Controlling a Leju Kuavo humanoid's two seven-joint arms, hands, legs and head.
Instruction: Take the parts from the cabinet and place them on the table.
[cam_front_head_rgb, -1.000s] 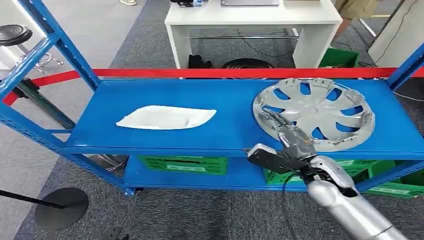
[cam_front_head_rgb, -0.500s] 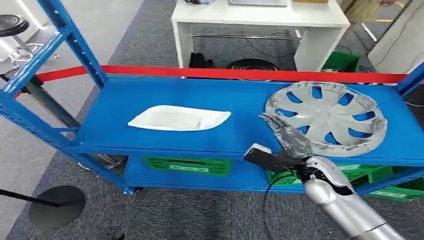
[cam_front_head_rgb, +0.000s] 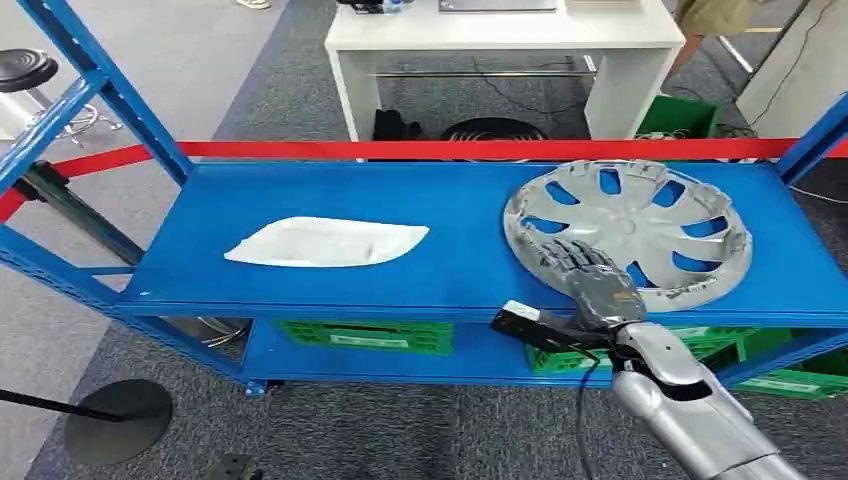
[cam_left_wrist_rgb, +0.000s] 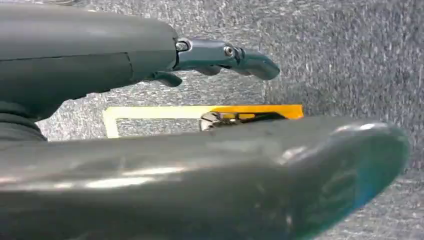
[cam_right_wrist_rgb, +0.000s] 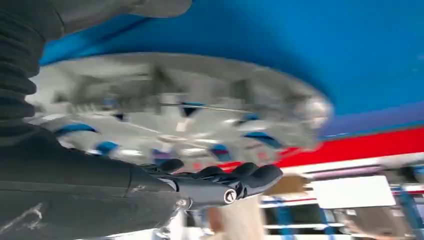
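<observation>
Right hand (cam_front_head_rgb: 588, 277), fingers spread and holding nothing, overlaps the hubcap's (cam_front_head_rgb: 640, 215) near rim.

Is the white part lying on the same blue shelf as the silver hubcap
Yes, in the head view the white part lies flat on the blue shelf, with the silver hubcap further along the same shelf.

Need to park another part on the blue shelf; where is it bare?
Bare blue lies between the white tray and the hubcap, and left of the tray. The right end is crowded: the hubcap, with the right hand over its near rim.
</observation>
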